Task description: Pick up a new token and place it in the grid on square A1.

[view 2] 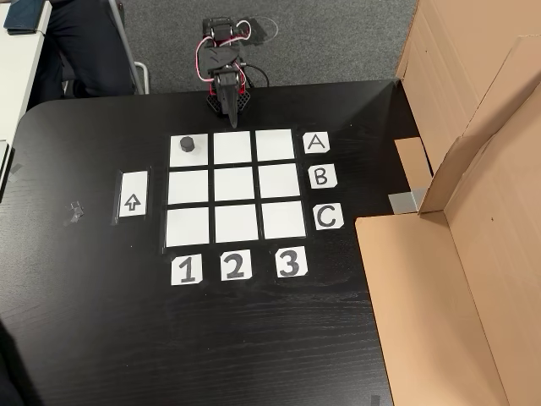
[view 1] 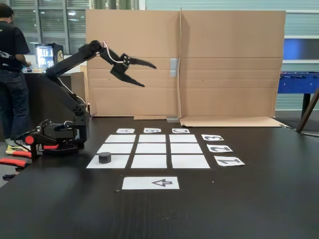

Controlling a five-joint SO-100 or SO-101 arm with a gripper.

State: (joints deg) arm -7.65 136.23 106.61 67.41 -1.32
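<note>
We see the token [view 2: 188,145] sitting flat on square A1 [view 2: 188,157], the grid's [view 2: 236,183] corner cell at approx 10 o'clock in the other view, in line w/ the "A" card [view 2: 315,142] and "1" card [view 2: 187,270]. The gripper [view 1: 150,75] hangs high above the table [view 1: 259,199], claw spread wide, holding nothing, well apart from the token.

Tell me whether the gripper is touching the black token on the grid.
Apart. In the fixed view the gripper hangs open high in the air before the cardboard, while the token sits on the corner square far below it.
</note>
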